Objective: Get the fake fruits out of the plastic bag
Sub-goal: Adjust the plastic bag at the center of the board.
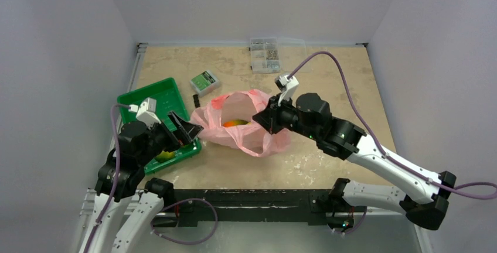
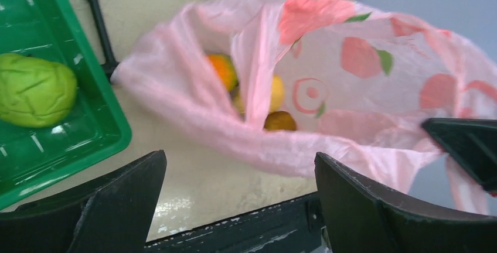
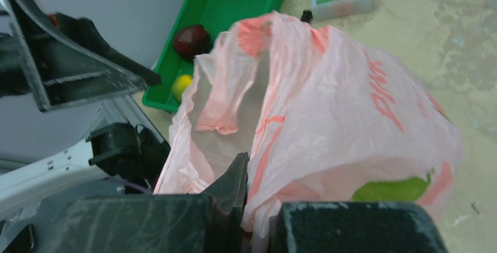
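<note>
The pink plastic bag lies mid-table with its mouth open upward. Inside it I see an orange fruit, a yellow one and a darker orange one. My right gripper is shut on the bag's right rim, with the film pinched between its fingers. My left gripper is open and empty, just left of the bag's mouth. The green tray holds a lime green fruit, a dark red fruit and a yellow fruit.
A small green-labelled box and a black bar lie behind the bag. A clear parts box stands at the back. Walls close in on both sides. A green patch shows through the bag; I cannot tell what it is.
</note>
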`<state>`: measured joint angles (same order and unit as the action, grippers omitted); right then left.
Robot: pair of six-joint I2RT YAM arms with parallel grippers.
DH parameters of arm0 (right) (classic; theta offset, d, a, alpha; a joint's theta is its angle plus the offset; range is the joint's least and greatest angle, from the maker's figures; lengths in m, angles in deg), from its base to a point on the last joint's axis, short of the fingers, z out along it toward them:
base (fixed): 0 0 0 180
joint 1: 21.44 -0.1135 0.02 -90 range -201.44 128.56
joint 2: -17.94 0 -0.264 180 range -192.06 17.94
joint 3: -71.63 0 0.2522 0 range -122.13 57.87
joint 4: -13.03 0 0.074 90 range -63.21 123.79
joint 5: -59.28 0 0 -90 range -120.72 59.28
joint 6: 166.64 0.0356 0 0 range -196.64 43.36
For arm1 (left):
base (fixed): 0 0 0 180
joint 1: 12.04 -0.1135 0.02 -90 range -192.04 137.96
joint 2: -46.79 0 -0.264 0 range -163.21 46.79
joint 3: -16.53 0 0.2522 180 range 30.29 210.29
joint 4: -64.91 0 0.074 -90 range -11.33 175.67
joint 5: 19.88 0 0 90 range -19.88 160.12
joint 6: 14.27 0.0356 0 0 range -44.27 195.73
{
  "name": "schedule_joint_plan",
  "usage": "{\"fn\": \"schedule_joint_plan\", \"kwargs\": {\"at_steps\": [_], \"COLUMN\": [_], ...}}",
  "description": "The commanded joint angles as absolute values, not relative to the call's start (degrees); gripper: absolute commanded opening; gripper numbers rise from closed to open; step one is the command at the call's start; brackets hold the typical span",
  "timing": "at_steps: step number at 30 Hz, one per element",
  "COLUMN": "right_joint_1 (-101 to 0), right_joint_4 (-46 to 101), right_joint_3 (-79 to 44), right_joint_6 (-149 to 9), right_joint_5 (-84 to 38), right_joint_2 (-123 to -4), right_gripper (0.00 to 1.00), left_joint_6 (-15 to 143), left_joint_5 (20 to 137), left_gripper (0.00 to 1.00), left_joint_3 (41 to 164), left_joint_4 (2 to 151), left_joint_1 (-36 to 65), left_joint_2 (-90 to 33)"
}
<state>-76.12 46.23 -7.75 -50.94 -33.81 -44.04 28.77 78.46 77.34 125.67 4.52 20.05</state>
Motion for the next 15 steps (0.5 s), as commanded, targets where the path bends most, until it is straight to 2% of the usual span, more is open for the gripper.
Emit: {"fn": "schedule_joint_plan", "kwargs": {"at_steps": [1, 7, 10, 13, 15], "right_joint_1": [-75.96, -75.94, -75.95, -75.95, -75.94], "right_joint_4": [47.61, 47.44, 49.59, 52.55, 53.78], "right_joint_3": [3.71, 21.00, 23.90, 23.64, 22.78], "right_joint_6": [-45.80, -35.12, -33.14, -33.48, -34.05], "right_joint_5": [-31.81, -25.53, -25.86, -27.27, -27.40], "right_joint_2": [-35.51, -24.75, -20.67, -19.43, -19.68], "right_gripper": [0.00, 0.00, 0.00, 0.00, 0.00], "left_joint_6": [27.52, 23.30, 24.76, 24.81, 24.25], "left_joint_5": [88.46, 103.51, 95.11, 80.87, 73.43], "left_gripper": [0.95, 0.84, 0.82, 0.74, 0.71], "left_joint_3": [76.41, 67.63, 66.55, 65.33, 61.86], "left_joint_4": [118.33, 102.49, 102.17, 100.77, 94.41], "left_joint_1": [4.30, 7.32, 18.51, 30.94, 39.54], "left_joint_2": [21.77, 19.25, 17.89, 16.96, 17.02]}}
